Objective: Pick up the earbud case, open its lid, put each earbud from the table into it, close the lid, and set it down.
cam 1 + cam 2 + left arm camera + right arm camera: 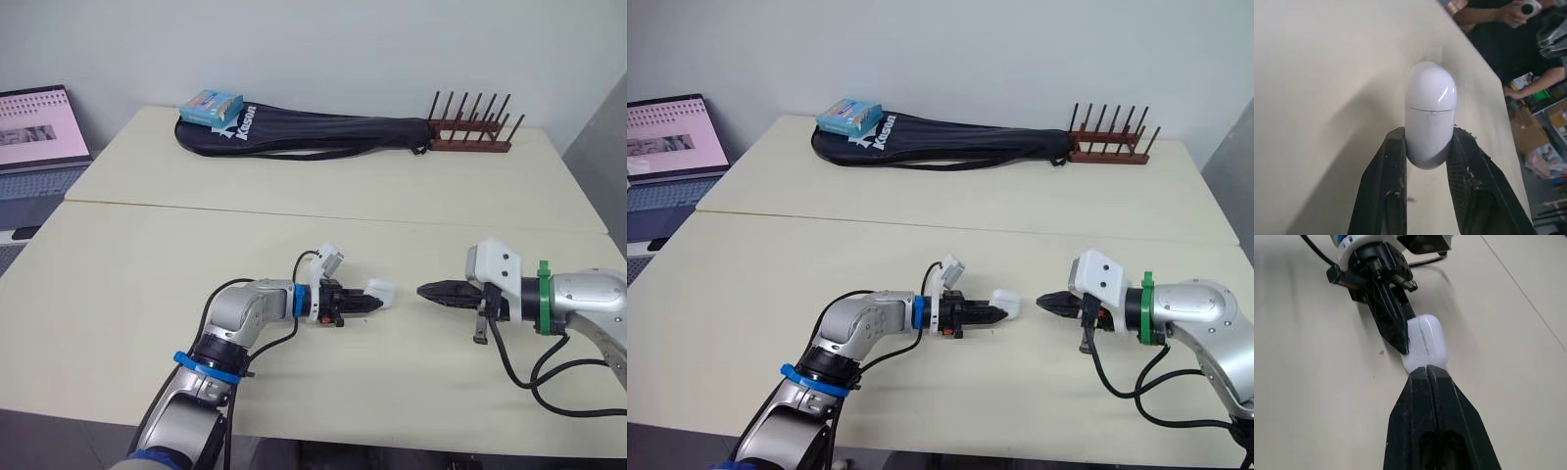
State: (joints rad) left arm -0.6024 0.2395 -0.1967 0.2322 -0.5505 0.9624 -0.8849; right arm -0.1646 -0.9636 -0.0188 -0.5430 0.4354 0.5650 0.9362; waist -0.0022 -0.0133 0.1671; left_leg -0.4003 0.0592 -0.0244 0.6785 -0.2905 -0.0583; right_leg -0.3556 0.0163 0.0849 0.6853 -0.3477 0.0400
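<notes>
White glossy earbud case (381, 292) looks light, rigid, slippery; left gripper (365, 304) has jaws clamped on its base, leaving the lid (1432, 85) for right gripper (427, 291), jaws together.

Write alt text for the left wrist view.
The left gripper clamps the base of a white earbud case, lid shut, over a beige table. A person in black is beyond the table's edge.
</notes>
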